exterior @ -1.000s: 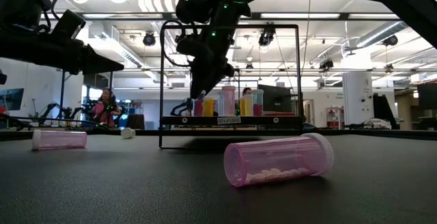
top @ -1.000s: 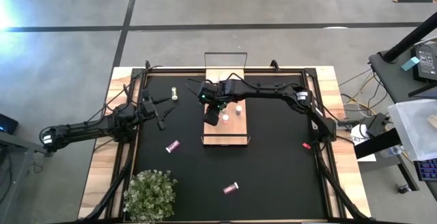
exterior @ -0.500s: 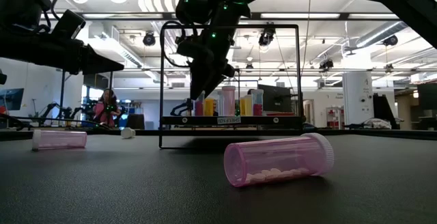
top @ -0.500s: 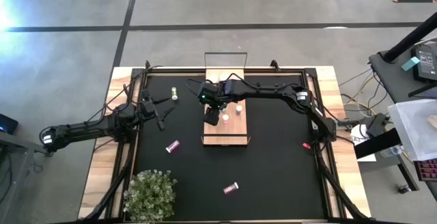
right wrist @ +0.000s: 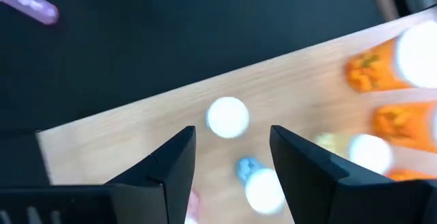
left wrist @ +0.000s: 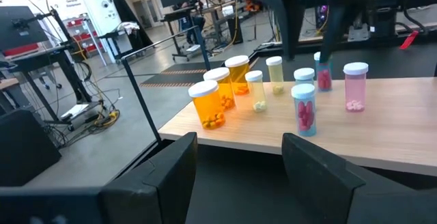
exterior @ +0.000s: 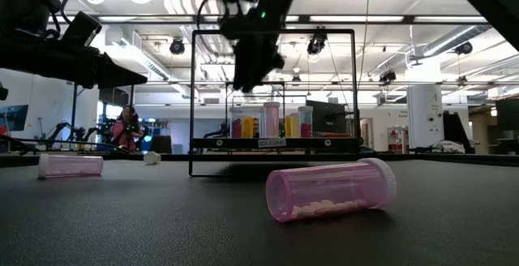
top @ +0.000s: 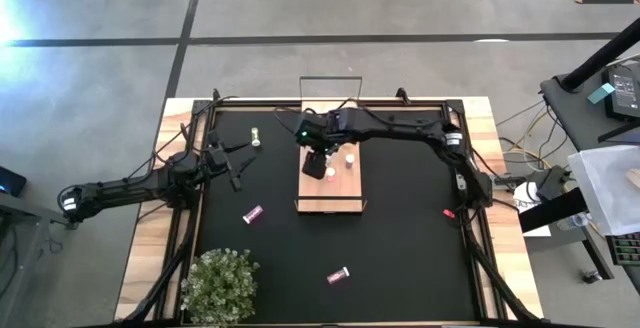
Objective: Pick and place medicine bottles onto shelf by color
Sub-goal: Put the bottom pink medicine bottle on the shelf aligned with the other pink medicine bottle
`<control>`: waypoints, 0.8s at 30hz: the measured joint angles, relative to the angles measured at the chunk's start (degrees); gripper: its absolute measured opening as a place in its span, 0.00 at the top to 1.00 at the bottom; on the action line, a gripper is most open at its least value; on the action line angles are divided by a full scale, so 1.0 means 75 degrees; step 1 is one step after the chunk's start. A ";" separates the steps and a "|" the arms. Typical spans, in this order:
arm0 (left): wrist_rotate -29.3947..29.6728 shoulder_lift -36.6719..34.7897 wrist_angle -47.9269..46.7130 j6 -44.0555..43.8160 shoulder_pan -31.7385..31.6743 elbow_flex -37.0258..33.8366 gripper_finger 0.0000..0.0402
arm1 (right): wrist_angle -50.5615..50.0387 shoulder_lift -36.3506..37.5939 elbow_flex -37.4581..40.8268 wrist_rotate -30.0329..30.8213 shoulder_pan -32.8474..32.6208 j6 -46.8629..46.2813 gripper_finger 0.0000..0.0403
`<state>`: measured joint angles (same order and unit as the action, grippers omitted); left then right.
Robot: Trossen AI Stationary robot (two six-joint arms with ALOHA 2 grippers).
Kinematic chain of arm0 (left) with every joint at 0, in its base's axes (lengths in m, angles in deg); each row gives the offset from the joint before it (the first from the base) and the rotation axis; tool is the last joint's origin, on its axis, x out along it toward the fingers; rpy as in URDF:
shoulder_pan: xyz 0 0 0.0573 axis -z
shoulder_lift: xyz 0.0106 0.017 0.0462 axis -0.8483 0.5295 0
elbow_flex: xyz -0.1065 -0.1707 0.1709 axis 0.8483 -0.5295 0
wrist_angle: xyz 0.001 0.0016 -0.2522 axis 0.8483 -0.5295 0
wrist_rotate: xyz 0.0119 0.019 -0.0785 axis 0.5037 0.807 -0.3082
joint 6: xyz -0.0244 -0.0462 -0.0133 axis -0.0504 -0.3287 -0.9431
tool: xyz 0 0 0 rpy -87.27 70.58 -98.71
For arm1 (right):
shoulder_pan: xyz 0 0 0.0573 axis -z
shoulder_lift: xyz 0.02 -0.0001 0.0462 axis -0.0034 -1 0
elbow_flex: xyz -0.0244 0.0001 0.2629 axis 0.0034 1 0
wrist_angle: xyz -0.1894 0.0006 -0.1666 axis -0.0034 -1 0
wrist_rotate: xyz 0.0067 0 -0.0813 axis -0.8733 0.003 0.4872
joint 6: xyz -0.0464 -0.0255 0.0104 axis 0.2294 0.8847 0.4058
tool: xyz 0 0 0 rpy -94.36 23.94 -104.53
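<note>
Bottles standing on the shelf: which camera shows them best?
The left wrist view: the bottles stand apart, colours plain, on the shelf. The low view lines them up, overlapping; the high view shows only white caps; the right wrist view blurs them.

Even, bright indoor light. Ceiling lamps [exterior: 177, 45] glare in the low view, leaving the arms as dark silhouettes. The right wrist view is motion-blurred: beyond the fingers [right wrist: 171, 162], bottle caps [right wrist: 227, 117] smear into soft white discs. Daylight glare whitens the overhead view's left floor edge [top: 8, 8].
</note>
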<state>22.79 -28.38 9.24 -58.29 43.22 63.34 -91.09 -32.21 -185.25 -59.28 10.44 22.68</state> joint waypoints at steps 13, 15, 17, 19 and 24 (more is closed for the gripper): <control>0.0000 0.0000 0.0000 0.0000 0.0000 0.0000 0.51 | -0.1945 0.1716 0.0614 0.1035 -0.0033 -0.1627 0.56; 0.0000 0.0000 0.0000 0.0003 -0.0003 0.0000 0.51 | -0.2001 0.2039 0.1086 0.1067 -0.0069 -0.2031 0.56; 0.0000 0.0000 0.0000 0.0000 -0.0003 0.0000 0.51 | -0.1995 0.2461 0.1694 0.1170 -0.0136 -0.2463 0.56; 0.0000 -0.0002 0.0000 0.0003 -0.0001 0.0000 0.51 | -0.1834 0.2980 0.2384 0.1219 -0.0239 -0.2912 0.56; 0.0000 -0.0001 0.0000 0.0002 -0.0002 0.0000 0.51 | -0.0804 0.4404 0.4376 0.1519 -0.0774 -0.4187 0.56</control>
<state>22.79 -28.39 9.24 -58.27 43.21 63.34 -97.12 0.82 -152.43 -47.88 4.63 -8.72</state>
